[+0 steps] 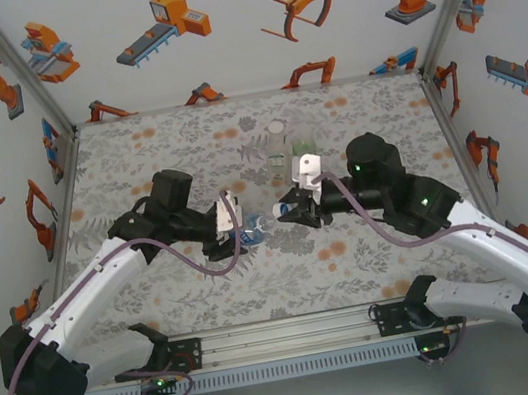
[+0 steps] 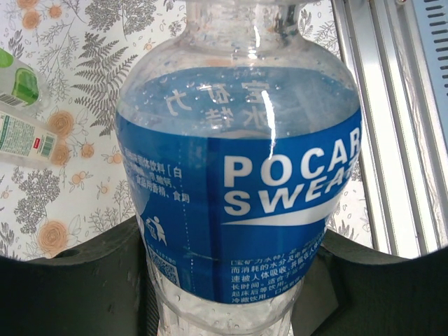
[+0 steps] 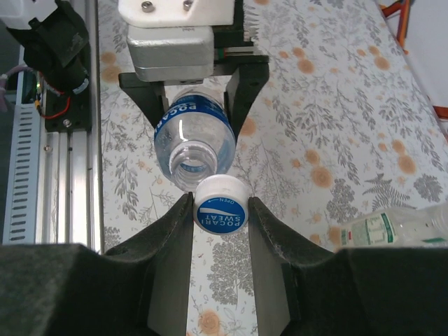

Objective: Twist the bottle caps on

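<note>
The bottle with the blue label (image 2: 238, 175) is held tilted above the table, and my left gripper (image 2: 224, 297) is shut on its lower body. Its open mouth (image 3: 192, 159) faces my right gripper (image 3: 220, 203), which is shut on a white bottle cap with a blue top (image 3: 220, 208). The cap sits just in front of the mouth and slightly above it, not yet touching the rim. From above, the left gripper (image 1: 231, 225) and right gripper (image 1: 291, 209) meet at the table's middle with the bottle (image 1: 255, 226) between them.
Two more bottles stand behind the grippers: a clear one with a white-and-green label (image 1: 280, 152) and a green-tinted one (image 1: 304, 140). The labelled one also shows at the right (image 3: 392, 227). A metal rail (image 1: 288, 340) runs along the near edge.
</note>
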Tool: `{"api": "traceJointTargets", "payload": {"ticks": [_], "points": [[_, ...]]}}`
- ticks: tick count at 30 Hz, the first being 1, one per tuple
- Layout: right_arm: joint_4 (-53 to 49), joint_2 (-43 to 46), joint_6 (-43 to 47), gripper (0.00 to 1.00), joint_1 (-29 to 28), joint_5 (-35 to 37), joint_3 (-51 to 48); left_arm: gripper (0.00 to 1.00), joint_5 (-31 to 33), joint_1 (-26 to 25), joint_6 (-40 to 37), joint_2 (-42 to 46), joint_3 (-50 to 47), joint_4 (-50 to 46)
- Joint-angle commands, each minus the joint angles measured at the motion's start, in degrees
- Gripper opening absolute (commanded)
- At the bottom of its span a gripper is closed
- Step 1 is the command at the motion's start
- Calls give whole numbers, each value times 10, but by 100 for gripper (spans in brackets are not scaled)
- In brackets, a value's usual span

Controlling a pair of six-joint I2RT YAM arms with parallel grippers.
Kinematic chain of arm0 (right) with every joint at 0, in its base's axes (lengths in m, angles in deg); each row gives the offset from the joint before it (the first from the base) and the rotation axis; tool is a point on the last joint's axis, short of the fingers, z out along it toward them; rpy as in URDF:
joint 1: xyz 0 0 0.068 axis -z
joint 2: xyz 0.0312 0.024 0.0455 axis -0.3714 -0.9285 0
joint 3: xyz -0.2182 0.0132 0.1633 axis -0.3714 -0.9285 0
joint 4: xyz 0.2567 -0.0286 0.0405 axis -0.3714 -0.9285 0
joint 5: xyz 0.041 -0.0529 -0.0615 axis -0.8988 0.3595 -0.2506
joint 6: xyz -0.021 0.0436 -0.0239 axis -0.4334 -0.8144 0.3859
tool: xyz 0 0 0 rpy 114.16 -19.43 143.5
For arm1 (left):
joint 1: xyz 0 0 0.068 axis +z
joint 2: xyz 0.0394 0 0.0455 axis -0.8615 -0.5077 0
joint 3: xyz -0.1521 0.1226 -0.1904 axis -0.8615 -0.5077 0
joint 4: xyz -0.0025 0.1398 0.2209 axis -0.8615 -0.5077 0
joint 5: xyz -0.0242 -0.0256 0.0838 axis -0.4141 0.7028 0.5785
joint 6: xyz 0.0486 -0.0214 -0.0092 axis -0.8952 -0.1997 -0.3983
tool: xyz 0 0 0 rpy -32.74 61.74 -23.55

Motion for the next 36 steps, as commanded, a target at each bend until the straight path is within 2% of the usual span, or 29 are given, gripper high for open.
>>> {"api": "traceJointTargets", "payload": {"ticks": [1,20,36], "points": [[-14,-13,30,17,-13,-34,25,0,-15,-4,-16,9,5,-12],[-27,-46,39,17,-31,-40,44,0,-15,-6,-14,8,8,-14],[-104,-79,107,15,-35,-47,85,0,-15,-7,-12,7,9,-16]]}}
